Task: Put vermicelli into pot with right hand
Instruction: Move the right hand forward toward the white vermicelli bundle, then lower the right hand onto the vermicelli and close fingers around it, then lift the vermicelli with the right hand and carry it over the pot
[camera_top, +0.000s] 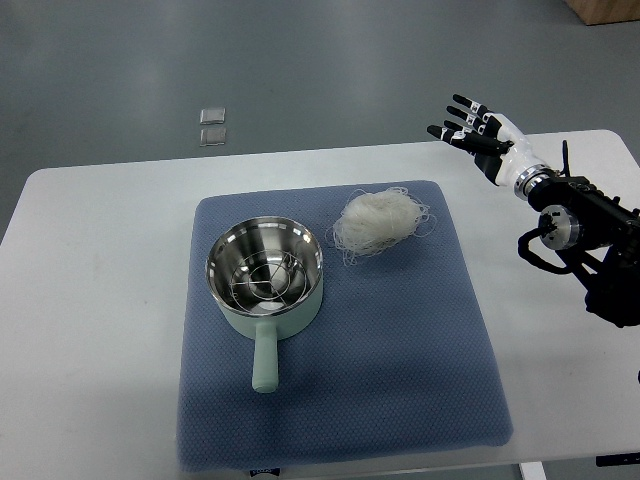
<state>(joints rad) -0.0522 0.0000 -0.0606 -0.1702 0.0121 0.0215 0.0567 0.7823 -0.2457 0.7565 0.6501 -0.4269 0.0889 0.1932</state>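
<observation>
Right hand (478, 135) raised over the table's (100, 260) far right edge, fingers (462, 118) spread, holding nothing. Vermicelli (378, 223) lying on blue mat (400, 350), just right of pot (265, 275). Best approached from above, scooping the whole loose nest. Roughly round, slightly elongated toward upper right.

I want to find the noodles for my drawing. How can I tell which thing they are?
Look at the blue mat on the white table. Near its far edge, right of the green pot, lies the vermicelli: a white, tangled, fluffy nest, the only soft thing there.
</observation>
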